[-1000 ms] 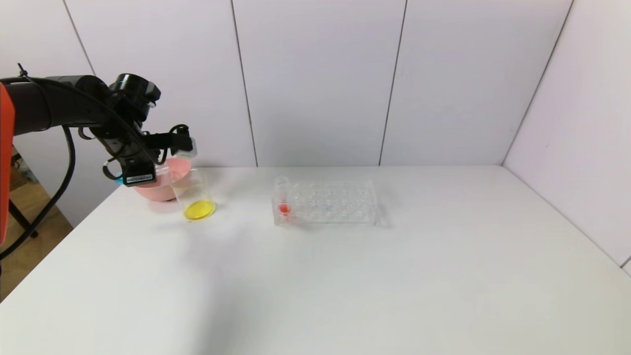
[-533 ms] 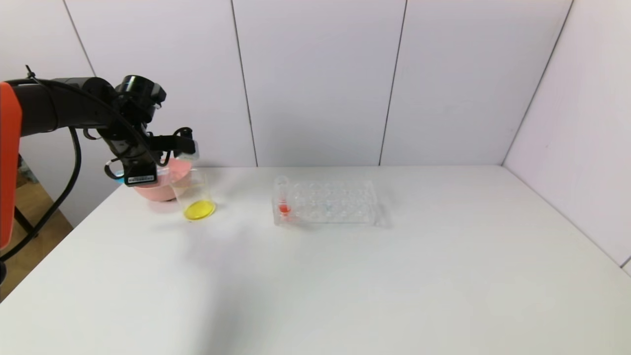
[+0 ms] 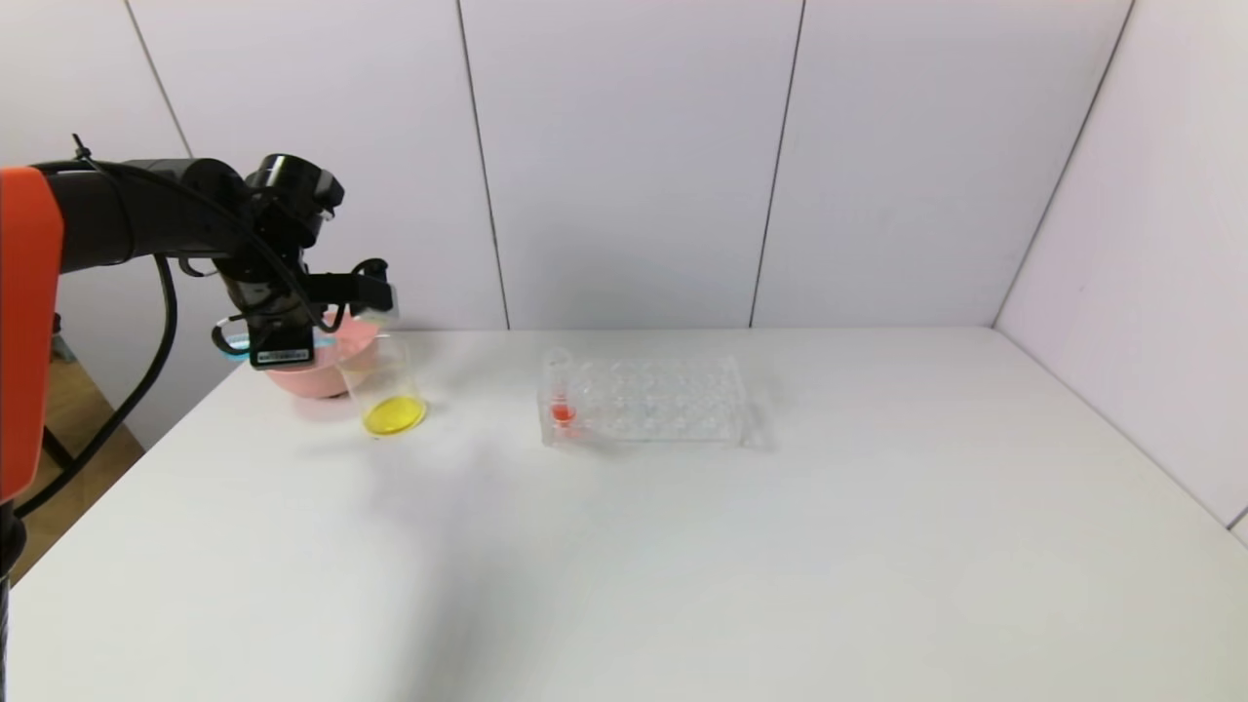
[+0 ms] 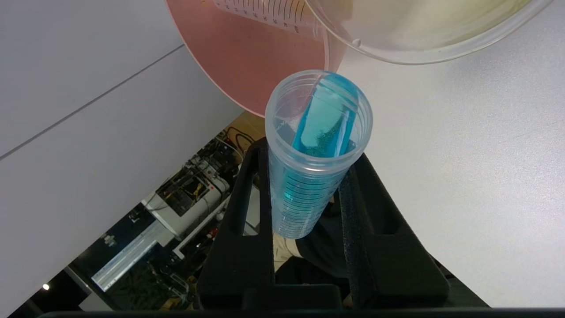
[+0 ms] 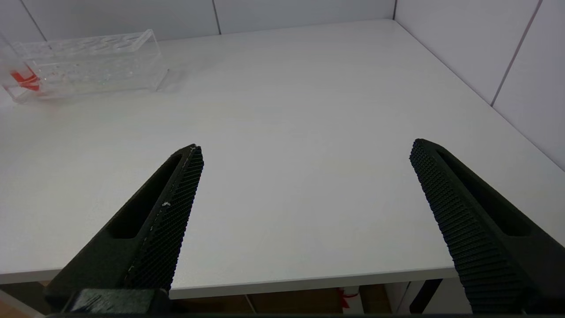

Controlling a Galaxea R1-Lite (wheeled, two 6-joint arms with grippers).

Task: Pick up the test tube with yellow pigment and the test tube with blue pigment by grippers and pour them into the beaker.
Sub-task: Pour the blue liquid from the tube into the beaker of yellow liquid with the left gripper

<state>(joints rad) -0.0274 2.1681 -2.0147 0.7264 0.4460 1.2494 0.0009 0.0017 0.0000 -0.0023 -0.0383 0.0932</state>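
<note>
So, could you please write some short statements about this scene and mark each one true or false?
1. The left gripper is shut on the test tube with blue pigment. True.
2. The beaker holds red liquid. False: it is yellow.
3. The right gripper holds a tube. False: it is open and holds nothing.
4. One tube with red-orange pigment stands in the clear rack. True.
5. The pink bowl stands behind the beaker. True.

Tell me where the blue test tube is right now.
The blue test tube is clamped in the left gripper, tilted above the pink bowl, beside the beaker.
</note>
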